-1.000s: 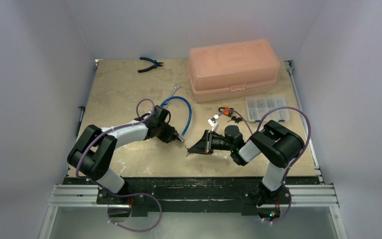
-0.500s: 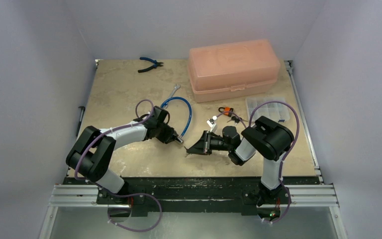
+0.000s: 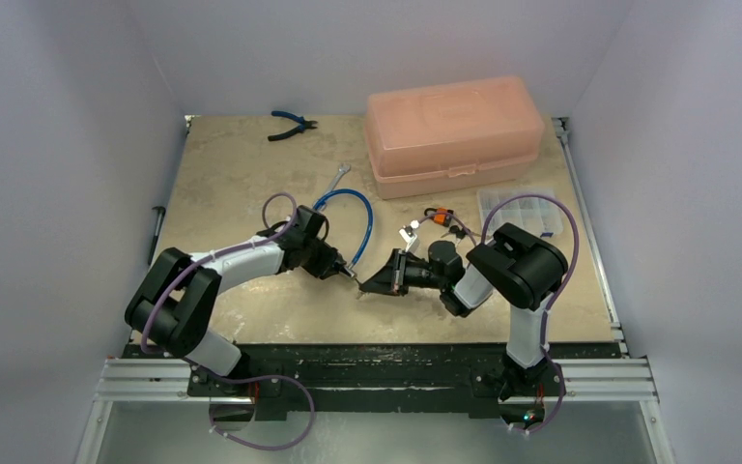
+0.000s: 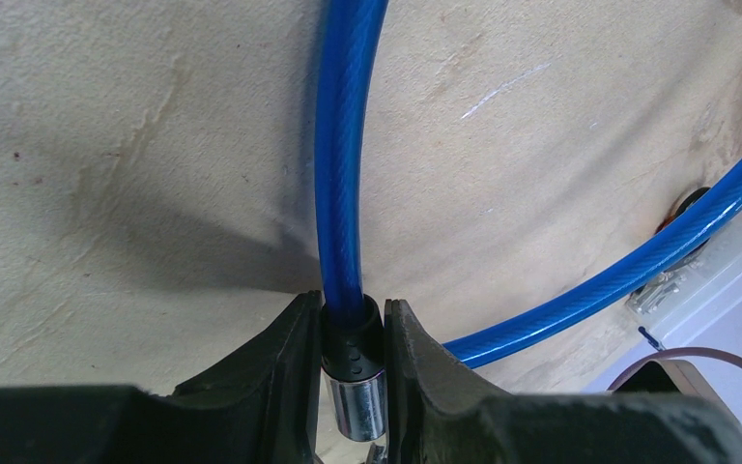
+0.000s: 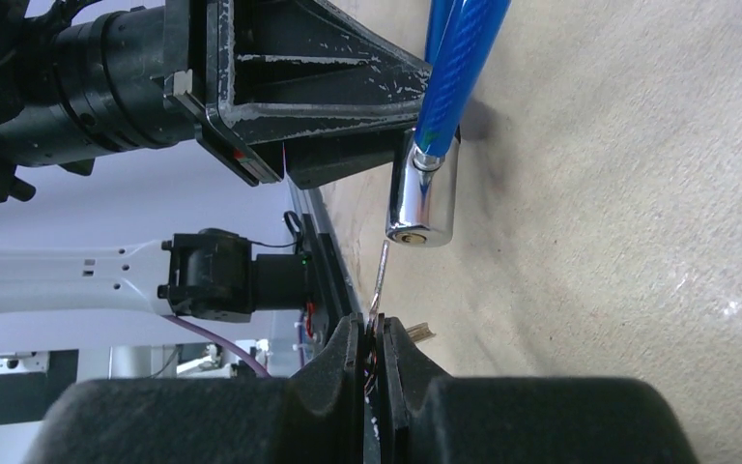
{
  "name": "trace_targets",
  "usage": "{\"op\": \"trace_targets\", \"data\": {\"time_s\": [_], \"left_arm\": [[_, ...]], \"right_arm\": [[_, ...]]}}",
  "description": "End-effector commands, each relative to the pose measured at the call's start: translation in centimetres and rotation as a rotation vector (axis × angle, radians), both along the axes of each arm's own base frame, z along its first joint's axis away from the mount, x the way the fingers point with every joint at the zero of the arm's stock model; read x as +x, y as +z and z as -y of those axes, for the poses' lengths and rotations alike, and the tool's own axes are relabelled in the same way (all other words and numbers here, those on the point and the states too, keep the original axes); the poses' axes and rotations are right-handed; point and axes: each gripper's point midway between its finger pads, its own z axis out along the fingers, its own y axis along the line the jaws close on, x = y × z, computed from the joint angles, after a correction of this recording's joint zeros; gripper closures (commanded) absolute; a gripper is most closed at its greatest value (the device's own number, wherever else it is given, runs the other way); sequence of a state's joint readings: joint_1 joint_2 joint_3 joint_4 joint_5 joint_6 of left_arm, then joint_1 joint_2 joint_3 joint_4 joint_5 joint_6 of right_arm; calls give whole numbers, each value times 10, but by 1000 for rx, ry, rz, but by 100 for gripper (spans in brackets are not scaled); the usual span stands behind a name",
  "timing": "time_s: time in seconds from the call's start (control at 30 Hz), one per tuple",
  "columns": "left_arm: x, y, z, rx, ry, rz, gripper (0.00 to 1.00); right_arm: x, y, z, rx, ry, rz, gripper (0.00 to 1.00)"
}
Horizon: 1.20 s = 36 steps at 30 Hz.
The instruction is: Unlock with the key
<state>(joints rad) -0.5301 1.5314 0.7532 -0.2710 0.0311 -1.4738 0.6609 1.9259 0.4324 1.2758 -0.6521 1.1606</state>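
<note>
Where the lock sits: the blue cable lock (image 3: 346, 192) loops across the middle of the table (image 3: 242, 164). Its chrome cylinder (image 5: 423, 198) is held off the surface toward the near edge, about midway between the left and right edges.
Left hand: the left hand (image 4: 353, 311) is clamped on the black collar (image 4: 351, 340) just above the cylinder, one finger on either side, with the cable running up out of the grip.
Right hand: the right hand (image 5: 372, 333) is pinched together on the key (image 5: 381, 275), with the thin blade and a brassy piece beside it showing beyond the fingertips.
Key to keyhole: the blade tip sits just short of the keyhole (image 5: 408, 235) in the cylinder's end face, a little to one side and not inserted.
Risk, missed entry: the blade looks tilted against the cylinder's axis, so a straight push would likely land the tip on the chrome face and skate off.
Risk, key slip: the hold is on a thin flat piece, so a jammed tip could swivel the key between the fingers or push it back.
Risk, lock twist: the collar is round and the cable springy, so a side load may roll the cylinder in the left hand and turn the keyhole away.
Risk, wrong way up: which way the key's teeth face cannot be told; if reversed, it probably will not enter.
</note>
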Motion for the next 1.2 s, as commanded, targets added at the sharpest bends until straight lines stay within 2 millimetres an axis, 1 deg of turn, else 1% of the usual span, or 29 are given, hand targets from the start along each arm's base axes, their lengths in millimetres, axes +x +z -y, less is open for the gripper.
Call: {"op": "trace_targets", "data": {"time_s": [0.0,0.7,1.0,1.17], "left_arm": [[3,16,5,-51,-8,36,100],[5,17,4,-52,8,43,100],[7,24,6,-65,9,61,100],[6,23,6,-65,9,59,100]], "right_arm": [[12,7,-6,9,-19,51,100],[5,1,0,6,-32,12,100],[4,0,-3,32,-19,-11,100],[4,2,-5,42,-12,-10,100]]}}
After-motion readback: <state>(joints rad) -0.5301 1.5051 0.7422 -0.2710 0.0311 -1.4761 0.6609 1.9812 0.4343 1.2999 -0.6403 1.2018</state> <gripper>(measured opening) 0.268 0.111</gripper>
